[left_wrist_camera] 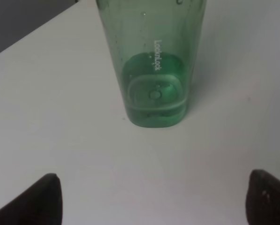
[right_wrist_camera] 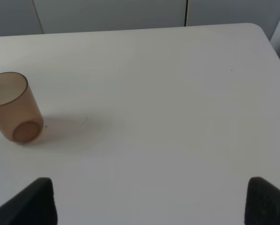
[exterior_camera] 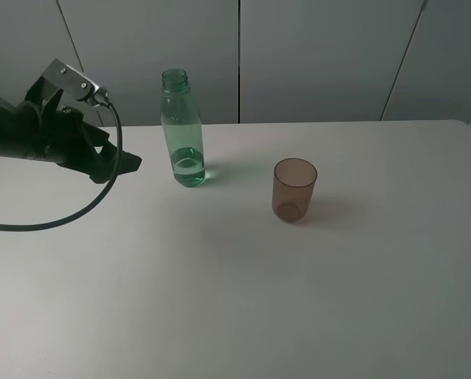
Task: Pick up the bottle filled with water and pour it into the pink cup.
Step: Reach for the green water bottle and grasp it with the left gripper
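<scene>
Bottle (exterior_camera: pixel 182 134) stands upright on the table (exterior_camera: pixel 219 316), uncapped, with a little water in its base; not lifted.

Pink cup (exterior_camera: pixel 295 189) is upright at the bottle's 4 o'clock in the high view, well apart, and looks empty.

Left gripper (exterior_camera: pixel 128 164) is at the bottle's 9 o'clock, near but not touching. Its wrist view shows the jaws spread wide with nothing held.

Right gripper (right_wrist_camera: pixel 151 201) is likewise spread and empty, well apart from the cup.

Judgement: no step is complete. Remaining: close on the bottle, lift, carry to the cup, tilt and pour.
</scene>
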